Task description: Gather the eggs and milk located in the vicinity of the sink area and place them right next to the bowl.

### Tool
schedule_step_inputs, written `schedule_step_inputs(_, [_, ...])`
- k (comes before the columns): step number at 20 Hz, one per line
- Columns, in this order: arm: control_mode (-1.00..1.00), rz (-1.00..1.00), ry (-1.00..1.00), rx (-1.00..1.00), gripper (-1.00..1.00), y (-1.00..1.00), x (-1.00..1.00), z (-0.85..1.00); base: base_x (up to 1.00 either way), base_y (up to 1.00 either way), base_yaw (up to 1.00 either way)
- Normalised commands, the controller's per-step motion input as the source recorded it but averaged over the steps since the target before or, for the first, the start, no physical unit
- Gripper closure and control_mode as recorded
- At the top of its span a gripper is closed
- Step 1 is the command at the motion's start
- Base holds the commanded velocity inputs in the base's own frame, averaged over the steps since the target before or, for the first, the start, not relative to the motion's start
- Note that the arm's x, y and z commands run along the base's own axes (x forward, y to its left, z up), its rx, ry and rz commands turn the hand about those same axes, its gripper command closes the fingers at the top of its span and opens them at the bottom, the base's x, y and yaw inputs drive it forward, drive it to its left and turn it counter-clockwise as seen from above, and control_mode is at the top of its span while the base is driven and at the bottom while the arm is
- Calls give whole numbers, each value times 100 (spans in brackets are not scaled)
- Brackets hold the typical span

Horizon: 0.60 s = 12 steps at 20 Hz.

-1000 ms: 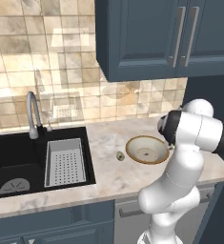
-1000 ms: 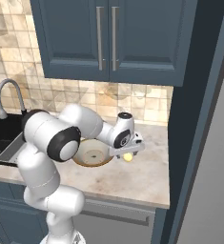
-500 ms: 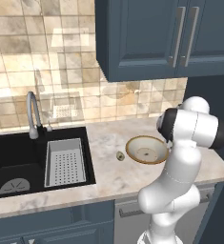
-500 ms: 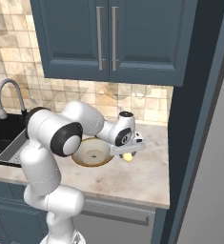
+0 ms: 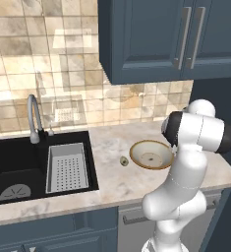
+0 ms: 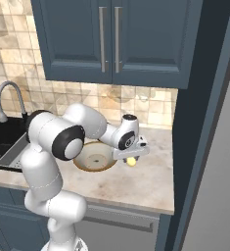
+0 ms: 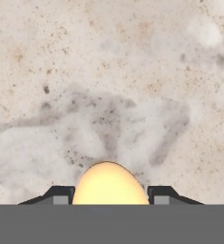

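A pale yellow egg [image 7: 109, 185] sits between my two dark fingertips [image 7: 61, 194], just over the marble counter [image 7: 113, 95]. My gripper [image 6: 131, 158] is shut on the egg [image 6: 131, 161] and hangs low at the right side of the bowl [image 6: 82, 164]. That bowl [image 5: 136, 147] is wide and shallow, cream inside with a brown rim, and stands on the counter right of the sink [image 5: 14, 157]. In the left base view my own arm hides the hand. The milk is out of view.
A grey perforated strainer basket [image 5: 66, 167] lies in the sink's right basin, with the curved faucet [image 5: 33, 115] behind it. A small dark olive object [image 5: 124, 160] lies on the counter left of the bowl. A tall dark panel [image 6: 204, 147] bounds the counter's right end.
The jaws have come together on the egg beside the bowl. The arm has barely shifted, and bowl and sink stay put.
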Motion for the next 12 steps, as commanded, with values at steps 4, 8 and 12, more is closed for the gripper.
schedule_step_inputs(4, [-100, 6, 0, 1, 100, 0, -5, 1, 0, 0, 0])
schedule_step_inputs(8, [-100, 10, 0, 6, 100, 0, -23, 8, 0, 0, 0])
schedule_step_inputs(12, [-100, 16, 0, 3, 100, 0, -17, 6, 0, 0, 0])
